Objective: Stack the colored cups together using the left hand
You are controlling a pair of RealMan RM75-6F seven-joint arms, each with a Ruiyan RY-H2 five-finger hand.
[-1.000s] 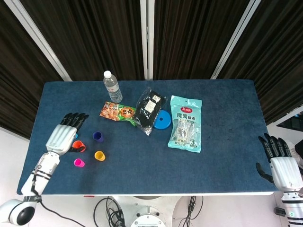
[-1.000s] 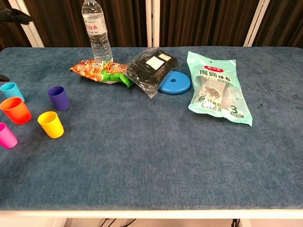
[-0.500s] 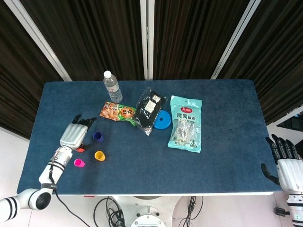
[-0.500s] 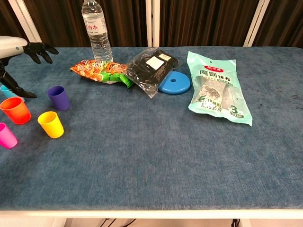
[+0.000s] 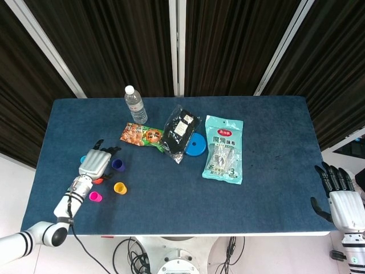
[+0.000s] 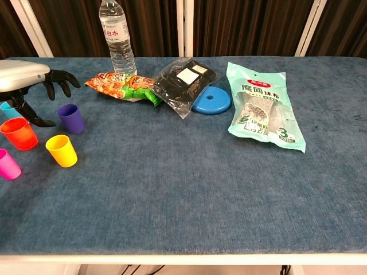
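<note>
The left hand (image 6: 26,77) hangs above the group of cups at the left end of the table (image 5: 268,188), palm down, holding nothing. Its dark fingers (image 6: 60,80) are apart and bend downward, and the thumb reaches down toward the cloth between the orange and the purple cup. In the head view the left hand (image 5: 97,162) covers most of the orange cup, so only a small orange edge shows beside the wrist.

Going outward from the hand: the purple cup (image 6: 71,118) stands just beyond the fingertips, a little lower and to their right in the chest view, upright with the mouth up. I cannot tell if a fingertip touches it; it looks apart. The orange cup (image 6: 18,133) stands under the palm side, near the thumb. The teal cup (image 6: 10,108) is half hidden behind the hand. The yellow cup (image 6: 61,150) is nearer to the robot than the purple one, and the pink cup (image 6: 7,164) is nearest of all, at the frame edge. All stand upright and separate, so no stacking is done yet.

The right hand (image 5: 341,200) is at the far end of the table, off its edge, fingers apart and empty, well away from the cups.

I judge the purple cup is the nearest to the fingers, so the hand needs to go forward and down around it
</note>
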